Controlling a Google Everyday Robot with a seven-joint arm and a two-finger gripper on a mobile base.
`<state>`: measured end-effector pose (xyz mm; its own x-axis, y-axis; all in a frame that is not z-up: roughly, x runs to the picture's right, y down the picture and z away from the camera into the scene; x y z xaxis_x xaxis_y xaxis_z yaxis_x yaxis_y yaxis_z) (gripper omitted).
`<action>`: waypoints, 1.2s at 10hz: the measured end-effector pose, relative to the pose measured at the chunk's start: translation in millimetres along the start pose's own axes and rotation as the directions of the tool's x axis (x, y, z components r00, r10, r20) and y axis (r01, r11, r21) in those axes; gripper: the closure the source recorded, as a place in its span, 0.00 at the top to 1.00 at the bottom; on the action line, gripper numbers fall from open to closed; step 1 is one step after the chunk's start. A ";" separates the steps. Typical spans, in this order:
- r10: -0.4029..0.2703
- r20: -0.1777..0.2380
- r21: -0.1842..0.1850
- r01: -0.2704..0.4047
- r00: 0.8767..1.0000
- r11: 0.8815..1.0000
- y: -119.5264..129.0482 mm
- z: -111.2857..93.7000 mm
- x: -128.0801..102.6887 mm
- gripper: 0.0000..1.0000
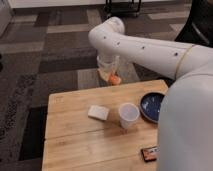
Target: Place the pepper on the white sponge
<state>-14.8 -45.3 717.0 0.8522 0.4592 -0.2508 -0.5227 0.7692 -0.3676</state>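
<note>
Beyond the white sponge (98, 112), the gripper (110, 74) clenches its jaws on the pepper (115, 79) (light, stiff, likely slick; a mid-body grip suits).

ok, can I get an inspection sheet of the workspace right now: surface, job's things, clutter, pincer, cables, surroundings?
Surface: wooden table, with all items on its middle and right part.
Job's things: pepper held in the air over the table's far edge; white sponge flat on the table, nothing on it.
Clutter: cup upright just right of the sponge; blue bowl beyond the cup, partly hidden by the arm; dark box near the front edge.
Grippers: pincer shut on the pepper, above and behind the sponge.
Cables: nothing seen.
Surroundings: patterned carpet.
</note>
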 end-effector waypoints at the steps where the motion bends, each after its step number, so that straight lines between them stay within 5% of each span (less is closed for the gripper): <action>1: -0.095 0.039 -0.018 0.096 0.995 0.995 25.5 5.2 -13.6 0.00; 4: -0.276 0.135 -0.043 0.284 0.952 0.958 65.9 13.9 -31.3 0.00; 5: -0.366 0.160 -0.047 0.377 0.917 0.925 78.1 22.6 -27.8 0.00; 6: -0.502 0.140 -0.045 0.512 0.853 0.858 89.0 39.3 -10.3 0.00; 7: -0.571 0.111 -0.042 0.577 0.814 0.815 91.7 50.0 2.7 0.00; 9: -0.700 -0.001 -0.015 0.699 0.715 0.714 83.2 76.0 35.8 0.00; 10: -0.758 -0.102 0.016 0.763 0.644 0.646 68.5 92.3 56.1 0.00; 12: -0.778 -0.140 0.035 0.789 0.612 0.614 63.6 98.7 60.1 0.00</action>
<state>5.6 75.0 766.9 0.9250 -0.3798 0.0076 0.3522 0.8499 -0.3918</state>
